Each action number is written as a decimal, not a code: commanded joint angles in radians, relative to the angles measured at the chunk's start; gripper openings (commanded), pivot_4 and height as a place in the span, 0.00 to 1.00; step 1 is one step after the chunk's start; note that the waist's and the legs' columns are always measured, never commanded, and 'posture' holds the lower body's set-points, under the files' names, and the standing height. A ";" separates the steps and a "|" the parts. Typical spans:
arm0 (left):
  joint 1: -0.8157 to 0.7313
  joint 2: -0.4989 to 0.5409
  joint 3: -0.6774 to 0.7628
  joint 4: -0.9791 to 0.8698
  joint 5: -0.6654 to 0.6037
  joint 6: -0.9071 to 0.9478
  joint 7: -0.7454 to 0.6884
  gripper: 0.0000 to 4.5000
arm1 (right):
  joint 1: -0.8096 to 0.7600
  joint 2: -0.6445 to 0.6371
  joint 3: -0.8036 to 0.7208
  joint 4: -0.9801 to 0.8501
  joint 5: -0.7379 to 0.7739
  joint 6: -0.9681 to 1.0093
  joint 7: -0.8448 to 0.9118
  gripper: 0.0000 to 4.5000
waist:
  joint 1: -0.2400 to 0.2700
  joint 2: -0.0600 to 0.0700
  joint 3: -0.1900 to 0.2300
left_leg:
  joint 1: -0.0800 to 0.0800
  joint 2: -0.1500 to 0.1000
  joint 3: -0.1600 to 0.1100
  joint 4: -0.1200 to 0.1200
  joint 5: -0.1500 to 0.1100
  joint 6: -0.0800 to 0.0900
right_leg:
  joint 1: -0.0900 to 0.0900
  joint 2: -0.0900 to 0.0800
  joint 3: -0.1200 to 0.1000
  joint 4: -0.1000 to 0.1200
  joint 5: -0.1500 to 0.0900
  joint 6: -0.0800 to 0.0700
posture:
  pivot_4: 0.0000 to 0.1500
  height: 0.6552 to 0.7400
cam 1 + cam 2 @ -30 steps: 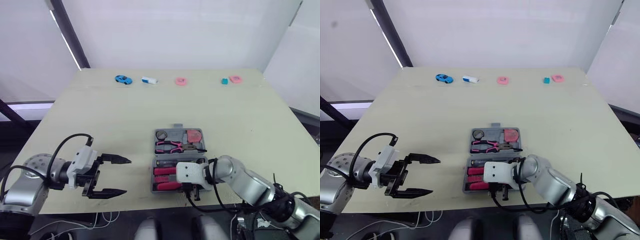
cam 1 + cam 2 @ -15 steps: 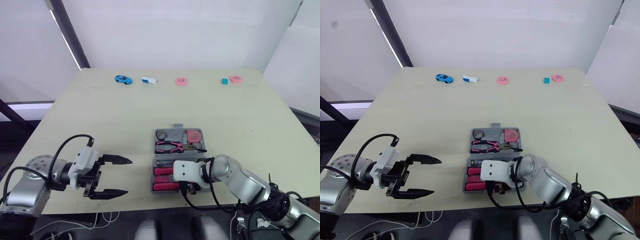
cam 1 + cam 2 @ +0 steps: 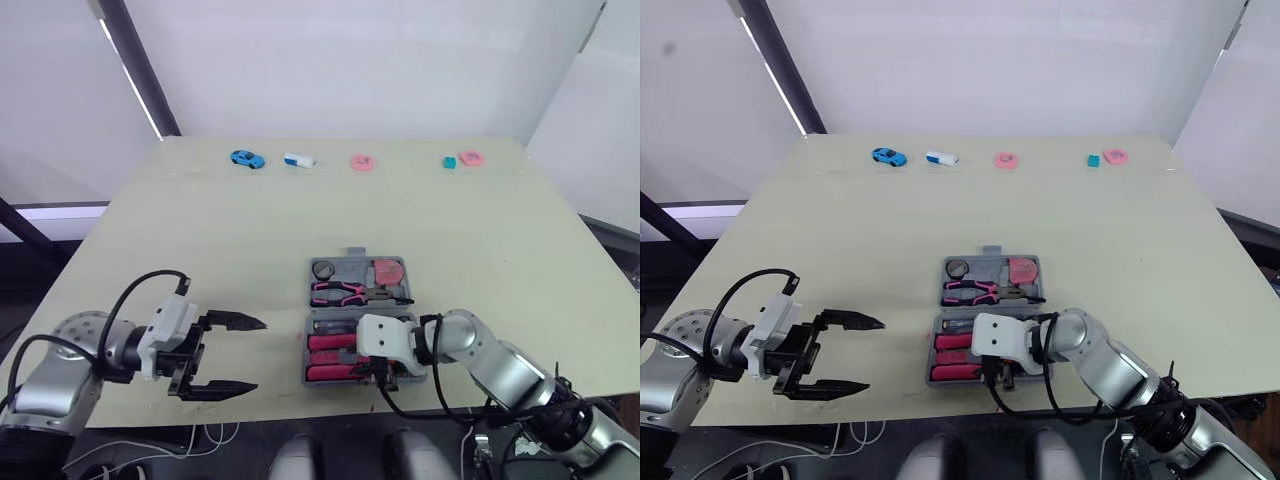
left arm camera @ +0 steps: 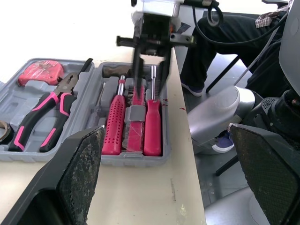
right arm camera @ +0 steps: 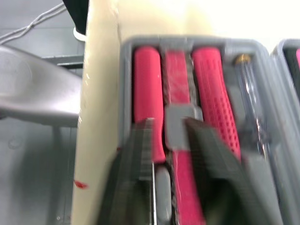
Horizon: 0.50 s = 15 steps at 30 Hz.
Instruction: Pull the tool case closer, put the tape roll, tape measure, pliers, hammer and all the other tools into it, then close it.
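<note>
Left gripper [image 3: 258, 354]: black fingers spread wide and empty, hanging over the pale wooden table [image 3: 200, 230] near its front edge, well apart from the case.

Grey plastic tool case [image 3: 347, 268]: lying open and flat near the front edge, right of that gripper. Far half holding the small dark tape roll [image 3: 322, 269], pink-handled pliers [image 3: 338, 292] and pink tape measure [image 3: 387, 271]. Near half holding three red-handled tools [image 4: 135, 126] side by side.

Right gripper [image 4: 150, 93]: low over the near half, fingers parted, one on each side of the middle red handle, not clearly pinching it.

Stage: probably seating the last tool, with the closing not yet done.

Risk, lifting: could drag the middle handle out of its grey clip if the fingers rub it on the way up.

Risk, closing: likely to jam on any handle left proud of its slot.

Risk, edge: case close to the table front, so a push towards the robot could tip it off.

Left wrist view: shows both right fingers from the front, astride the handle, and the pliers beside the tape measure.

Right wrist view: shows the clip and handle between the fingers, close up.

Eye views: show the case's place on the table, with the right fingers mostly hidden under the white wrist housing.
</note>
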 commanded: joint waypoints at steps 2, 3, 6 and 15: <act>-0.011 0.001 0.020 -0.020 -0.005 0.001 -0.049 1.00 | 0.012 0.030 -0.040 0.006 0.035 -0.058 0.012 0.00 | -0.001 0.000 0.000 | 0.000 0.000 0.000 0.000 0.000 0.000 | 0.000 0.000 0.000 0.000 0.000 0.000 | 1.00 1.00; -0.012 0.001 0.020 -0.020 -0.004 0.001 -0.050 1.00 | 0.019 0.031 -0.040 0.017 0.038 -0.067 0.017 0.00 | -0.001 0.000 0.000 | 0.000 0.000 0.000 0.000 0.000 0.000 | 0.000 0.000 0.000 0.000 0.000 0.000 | 1.00 1.00; -0.012 0.002 0.022 -0.022 -0.005 0.003 -0.049 1.00 | 0.040 0.032 -0.035 0.053 0.030 -0.096 0.021 0.00 | 0.000 0.000 0.000 | 0.000 0.000 0.000 0.000 0.000 0.000 | 0.000 0.000 0.000 0.000 0.000 0.000 | 1.00 1.00; -0.016 0.002 0.022 -0.029 -0.007 0.013 -0.048 1.00 | 0.078 0.026 0.009 0.207 -0.046 -0.179 0.018 0.00 | -0.001 -0.001 -0.001 | 0.001 0.000 0.000 0.000 0.000 0.000 | 0.001 0.000 0.000 0.000 0.000 0.000 | 1.00 1.00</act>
